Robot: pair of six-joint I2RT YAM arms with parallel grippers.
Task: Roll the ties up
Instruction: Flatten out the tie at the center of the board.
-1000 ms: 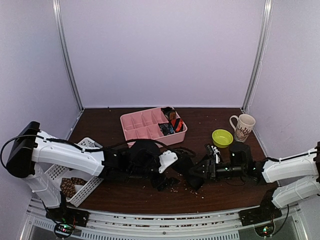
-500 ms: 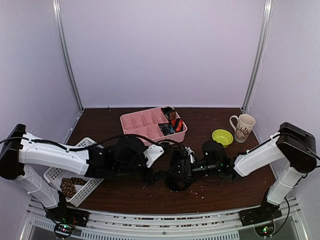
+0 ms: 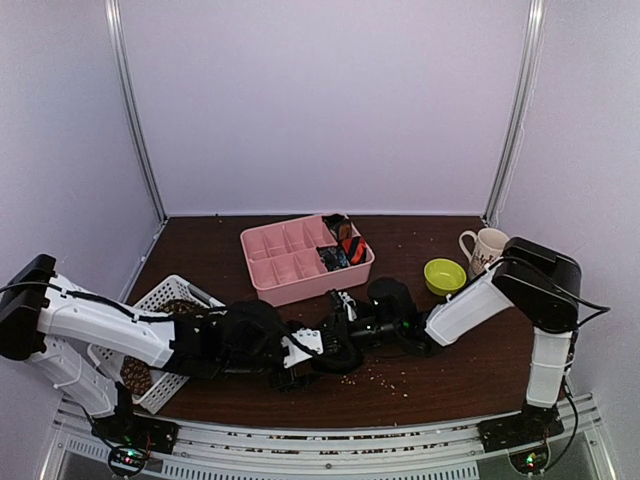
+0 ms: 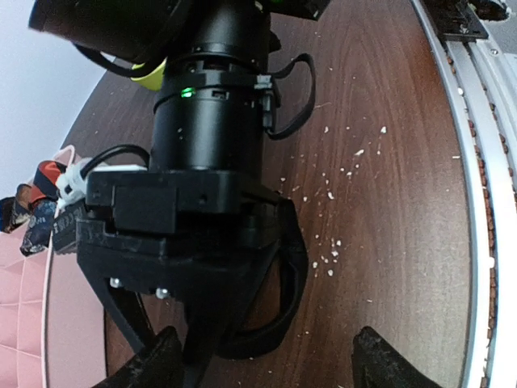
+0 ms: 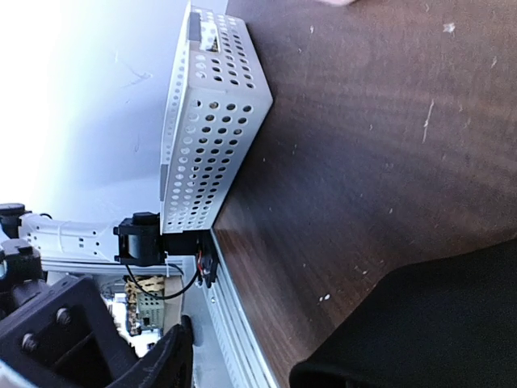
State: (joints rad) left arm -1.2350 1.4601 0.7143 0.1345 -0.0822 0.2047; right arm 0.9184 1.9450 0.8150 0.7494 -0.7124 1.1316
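Observation:
A black tie (image 4: 296, 267) lies in a loop on the table, curling round one finger of my right gripper (image 4: 170, 319), whose jaws stand apart. My left gripper (image 4: 271, 368) is open just in front of it, its fingertips (image 4: 157, 364) wide on either side of that finger and loop. Seen from above, the left gripper (image 3: 303, 352) and right gripper (image 3: 336, 342) meet near the table's front middle. Black fabric (image 5: 428, 331) fills the right wrist view's lower corner. Rolled ties (image 3: 341, 245) sit in the pink tray (image 3: 280, 258). Brown patterned ties (image 3: 135, 376) lie in the white basket (image 3: 172, 292).
A patterned mug (image 3: 485, 255) and a green bowl (image 3: 444, 275) stand at the right. Pale crumbs (image 3: 385, 375) dot the wood near the front. The perforated basket wall (image 5: 212, 121) stands ahead of the right gripper, and the table's front rail (image 4: 485, 202) runs close by.
Both grippers have shifted left along the table front. The right arm has stretched far left. The left arm has pulled back towards the basket and its jaws have narrowed slightly.

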